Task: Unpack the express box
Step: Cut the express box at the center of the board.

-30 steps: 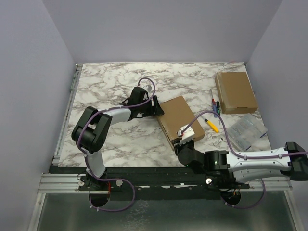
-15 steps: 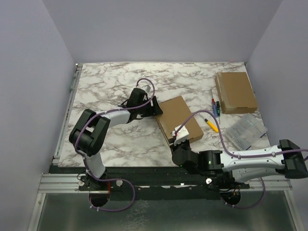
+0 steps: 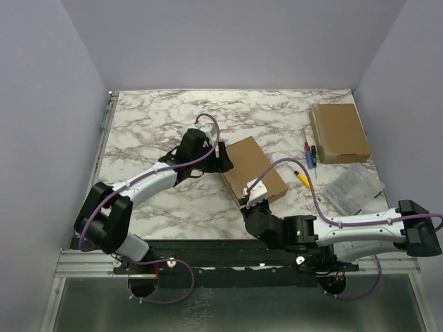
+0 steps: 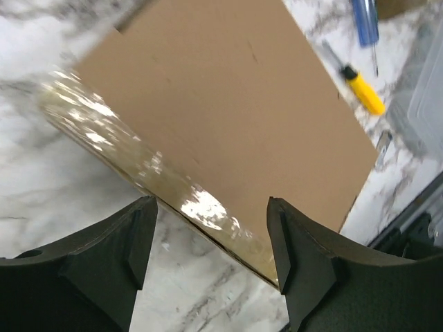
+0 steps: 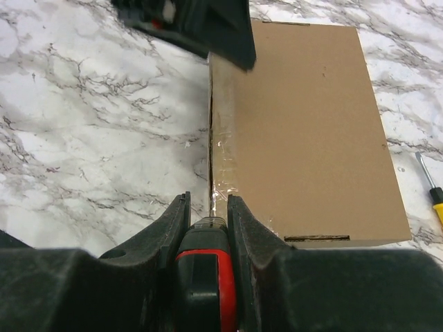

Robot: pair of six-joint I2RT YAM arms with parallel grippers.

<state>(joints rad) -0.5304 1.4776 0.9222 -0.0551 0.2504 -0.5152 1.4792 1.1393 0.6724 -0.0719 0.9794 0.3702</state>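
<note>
Overhead view: even, diffuse light from above, with soft, faint shadows on the table [image 3: 152,117]. Left wrist view: bright glare patches on the tape [image 4: 131,162] along the edge of the box [image 4: 228,104]; its far corner is blurred. Right wrist view: the box is sharp; the red tool [image 5: 205,273] nearest the lens is soft.

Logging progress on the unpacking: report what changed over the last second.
The left arm swung its elbow toward the near left edge, its open jaws staying by the far corner of the box. The right arm slid left along the box's near end, jaws shut on the red-and-black tool. The box shifted slightly left. Nothing taken or released. The second box, screwdrivers and plastic bag stayed put.
</note>
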